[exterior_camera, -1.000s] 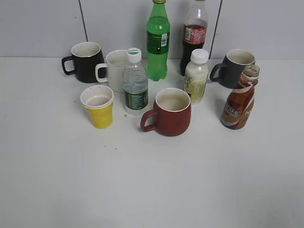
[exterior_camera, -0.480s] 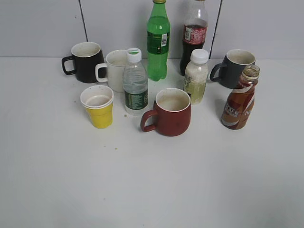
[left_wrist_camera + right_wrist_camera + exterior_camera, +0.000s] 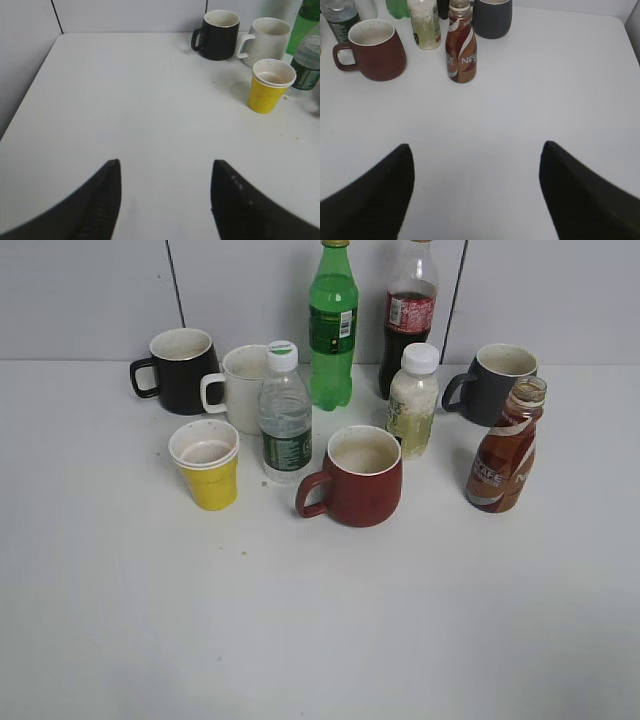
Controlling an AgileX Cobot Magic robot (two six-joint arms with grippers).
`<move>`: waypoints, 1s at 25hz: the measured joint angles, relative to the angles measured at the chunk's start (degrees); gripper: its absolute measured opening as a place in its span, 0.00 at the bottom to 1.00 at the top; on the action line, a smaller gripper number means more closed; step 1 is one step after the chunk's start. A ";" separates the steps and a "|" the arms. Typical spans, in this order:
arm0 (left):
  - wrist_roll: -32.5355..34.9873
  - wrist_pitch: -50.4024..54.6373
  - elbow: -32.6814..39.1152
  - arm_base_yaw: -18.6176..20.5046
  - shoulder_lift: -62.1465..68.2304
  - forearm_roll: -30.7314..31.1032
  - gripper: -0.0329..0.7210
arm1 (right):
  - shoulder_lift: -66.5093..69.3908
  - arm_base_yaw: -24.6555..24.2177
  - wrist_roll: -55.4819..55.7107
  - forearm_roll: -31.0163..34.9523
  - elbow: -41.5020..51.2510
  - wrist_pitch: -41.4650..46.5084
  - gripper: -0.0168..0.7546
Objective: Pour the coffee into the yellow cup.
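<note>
The coffee bottle [image 3: 504,453] stands upright and capless at the right of the white table; it also shows in the right wrist view [image 3: 460,45]. The yellow cup [image 3: 207,466] stands at the left, white inside; it also shows in the left wrist view [image 3: 270,86]. My left gripper [image 3: 165,165] is open and empty over bare table, well short and left of the cup. My right gripper [image 3: 476,147] is open and empty over bare table, short of the coffee bottle. Neither arm shows in the exterior view.
A dark red mug [image 3: 358,477] stands mid-table, a water bottle [image 3: 285,415] and a white-capped pale bottle [image 3: 413,400] behind it. A black mug [image 3: 178,370], white mug [image 3: 240,388], green bottle [image 3: 332,325], cola bottle [image 3: 408,315] and dark grey mug [image 3: 493,383] line the back.
</note>
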 joint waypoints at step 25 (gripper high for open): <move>0.00 -40.61 6.66 -1.28 5.81 -0.73 0.62 | 13.77 0.04 -0.04 -0.69 0.65 -26.43 0.78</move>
